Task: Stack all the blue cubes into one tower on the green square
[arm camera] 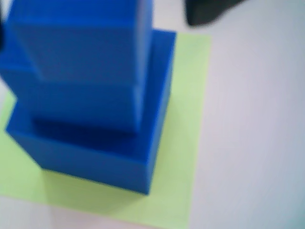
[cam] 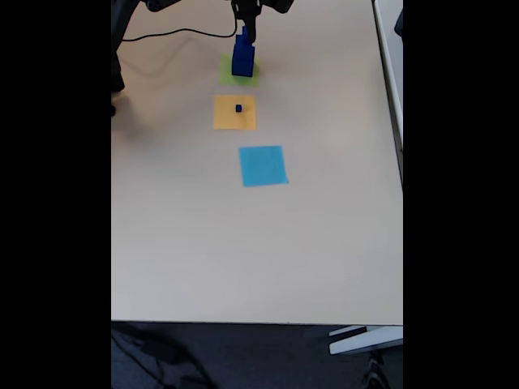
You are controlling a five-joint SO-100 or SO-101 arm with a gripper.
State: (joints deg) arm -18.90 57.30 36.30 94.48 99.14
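A tower of blue cubes (arm camera: pixel 95 119) stands on the green square (arm camera: pixel 183 143), largest at the bottom, with two smaller ones above; the top cube (arm camera: pixel 81 33) fills the upper left of the wrist view. In the fixed view the same tower (cam: pixel 242 58) rises from the green square (cam: pixel 251 79) at the table's far end. My gripper (cam: pixel 246 26) hangs right at the tower's top, and its jaws are too small and dark to read. A tiny blue cube (cam: pixel 238 108) sits apart on the orange square (cam: pixel 234 113).
A flat light blue square (cam: pixel 263 165) lies nearer the camera than the orange one. A black cable (cam: pixel 174 32) runs along the far left of the table. A dark shape (arm camera: pixel 205 12) shows beyond the green paper. The table's right edge (cam: pixel 401 162) is bare.
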